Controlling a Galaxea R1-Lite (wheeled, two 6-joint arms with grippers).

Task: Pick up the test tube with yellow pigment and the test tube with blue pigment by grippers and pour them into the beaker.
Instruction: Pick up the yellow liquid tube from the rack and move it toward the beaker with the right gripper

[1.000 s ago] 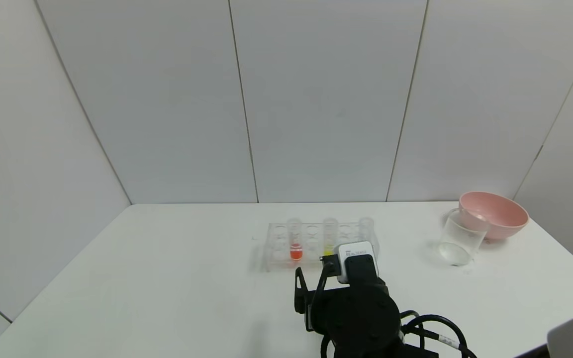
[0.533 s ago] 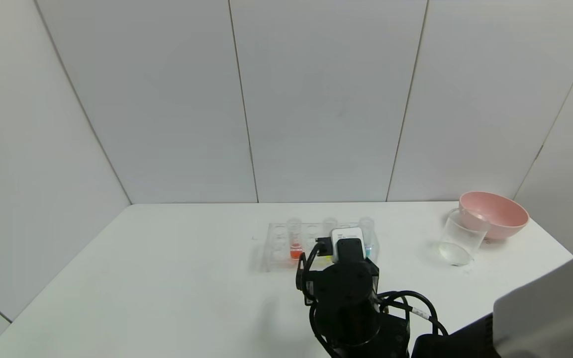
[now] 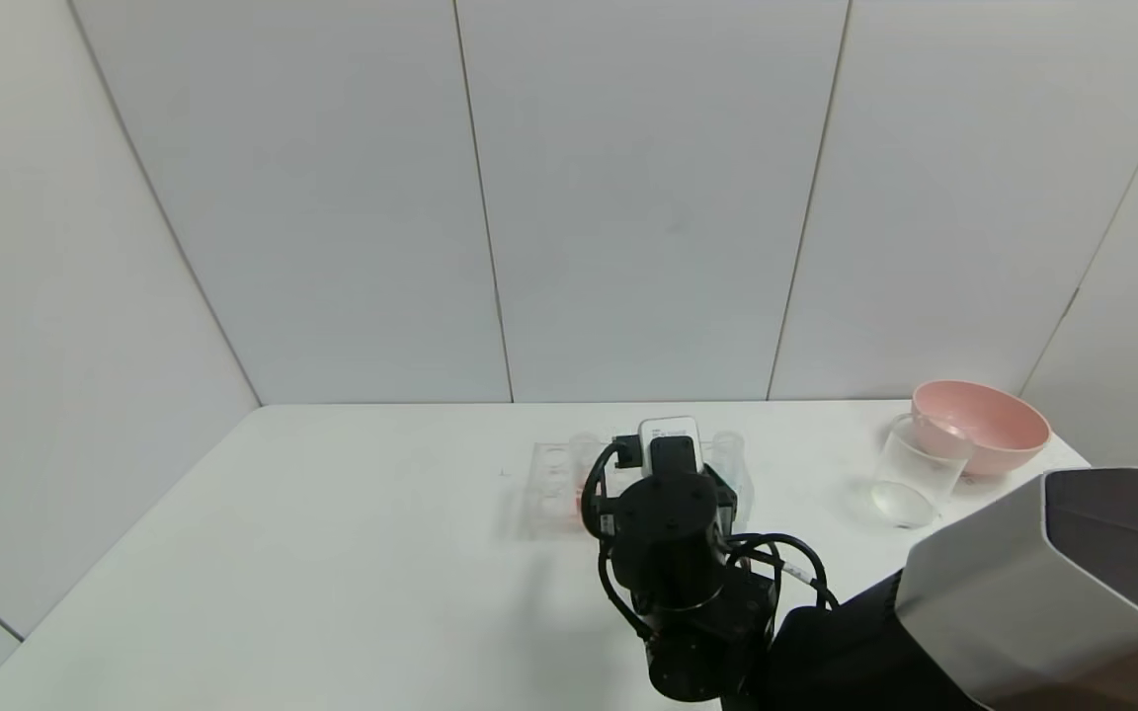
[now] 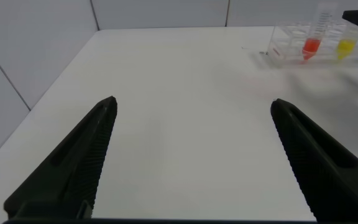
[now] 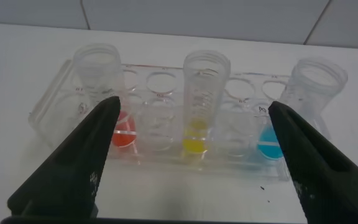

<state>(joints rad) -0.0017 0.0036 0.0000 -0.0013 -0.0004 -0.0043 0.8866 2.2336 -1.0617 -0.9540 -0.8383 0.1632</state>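
The yellow test tube stands upright in the middle of a clear rack, and the blue test tube stands at one end. My right gripper is open just in front of the rack. Its fingers stand wide to either side of the yellow tube and touch nothing. In the head view my right arm hides the yellow tube. The beaker stands far right on the table. My left gripper is open and empty over bare table, far from the rack.
An orange-red tube stands at the rack's other end. A pink bowl sits behind and against the beaker. The white table meets wall panels at the back and left.
My right arm has moved forward toward the rack and now covers the yellow tube in the head view. Its grey upper link has come into view at bottom right.
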